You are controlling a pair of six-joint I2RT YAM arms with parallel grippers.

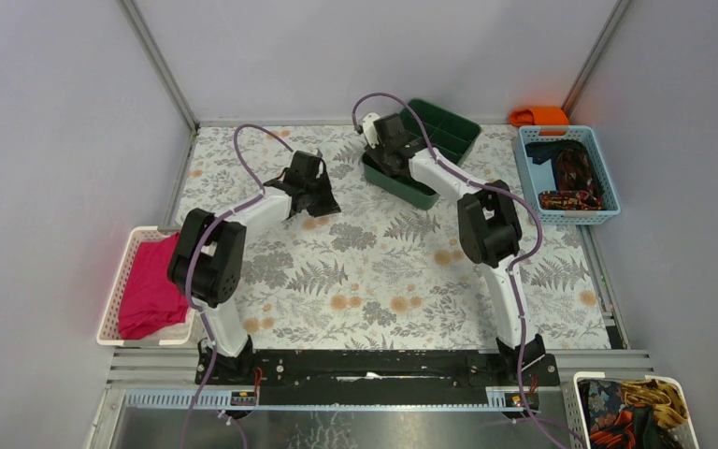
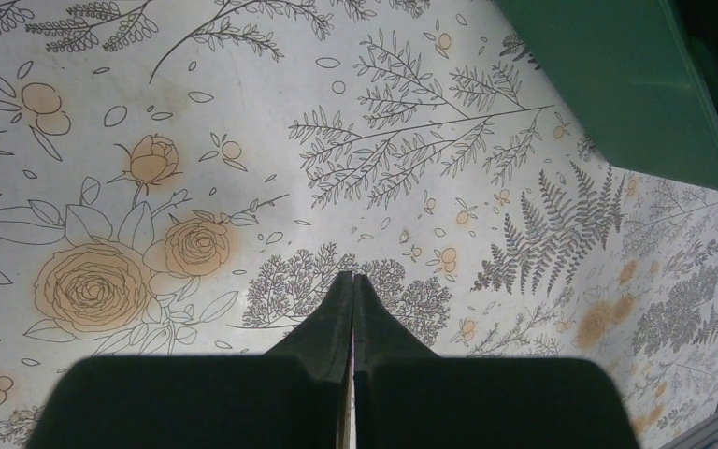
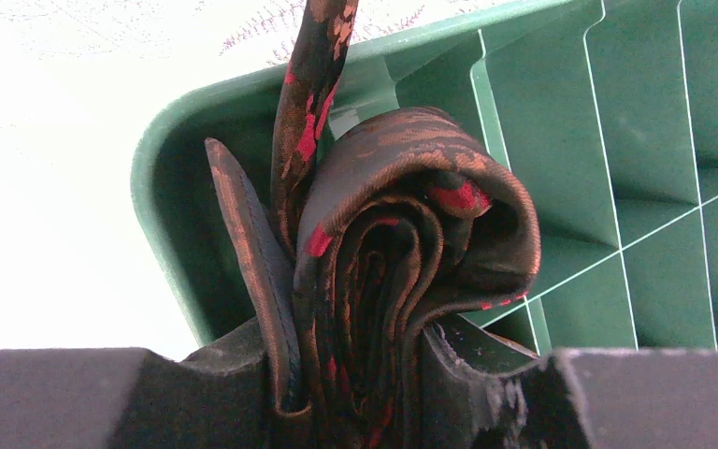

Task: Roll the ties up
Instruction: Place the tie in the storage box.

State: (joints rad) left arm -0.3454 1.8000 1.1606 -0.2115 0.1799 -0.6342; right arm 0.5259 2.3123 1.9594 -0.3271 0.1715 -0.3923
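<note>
Green tray reached, rolled tie not yet let go

Step judged: placing of a finished roll. The rolled tie (image 3: 402,271), dark brown-black with red and copper flecks, is clamped in the right gripper (image 3: 355,369), its jaws set narrow around the coil. It is held over a corner compartment of the green tray (image 3: 617,112), which is seen at 12 o'clock on the table in the top view. Whether the roll touches the tray floor cannot be told. One loose tail (image 3: 313,84) is seen running from the coil toward 12 o'clock in the right wrist view, up across the tray rim.

The left gripper (image 2: 352,290) is pressed fully closed with nothing in it, hung above the floral cloth (image 2: 196,112) at about 8 o'clock of the tray.

More ties (image 1: 572,173) are seen in the blue basket (image 1: 610,192) at 2 o'clock. Patterned fabric, likely further ties, is seen in the white basket (image 1: 581,385) at 5 o'clock.

Next move, as judged: the roll is to be lowered into one compartment and the jaws opened. The tail calls for tucking in, or the coil may be pulled loose on withdrawal.
</note>
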